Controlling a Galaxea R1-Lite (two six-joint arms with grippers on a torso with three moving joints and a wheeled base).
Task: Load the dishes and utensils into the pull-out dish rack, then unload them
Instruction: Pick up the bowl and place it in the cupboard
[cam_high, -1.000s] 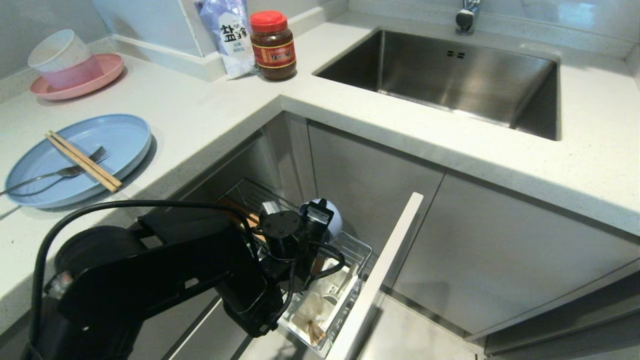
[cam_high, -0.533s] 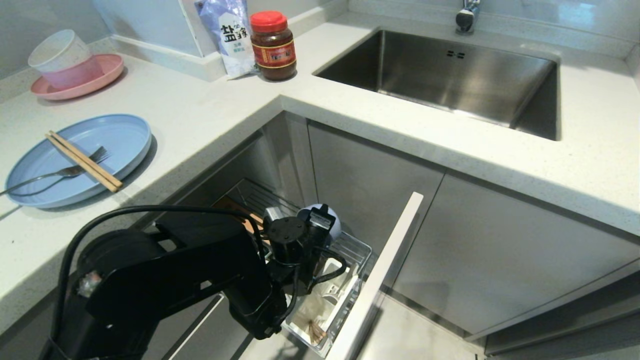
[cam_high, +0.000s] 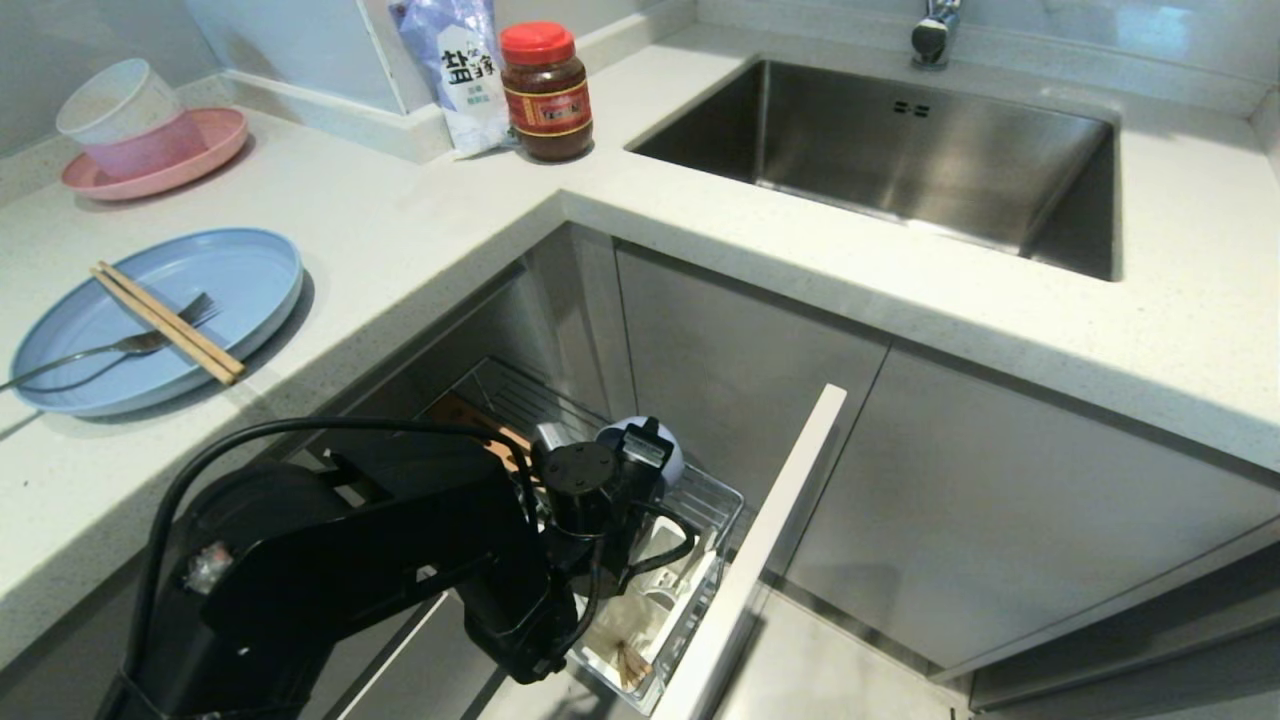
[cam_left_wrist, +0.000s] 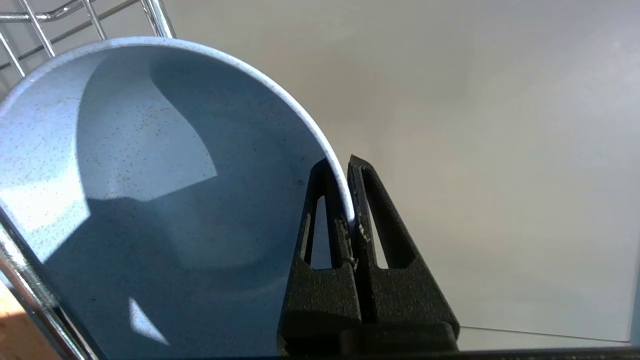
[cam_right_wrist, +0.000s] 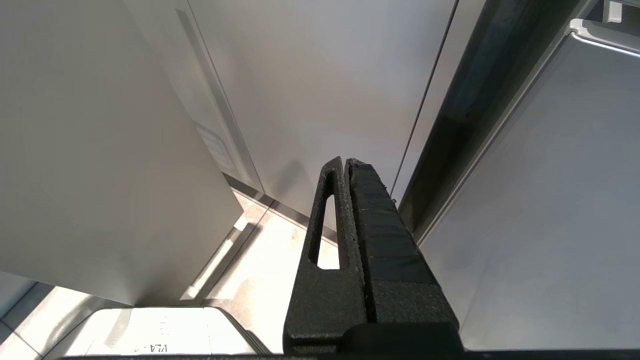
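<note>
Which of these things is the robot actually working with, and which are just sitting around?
In the job: light-blue bowl pinched by the left gripper; dish rack; blue plate, chopsticks, fork.

Just lying about: pink plate with stacked bowls, sauce jar, salt bag, sink.

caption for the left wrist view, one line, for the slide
Left gripper shut on the rim of the light-blue bowl, held beside the chrome wires of the dish rack.
</note>
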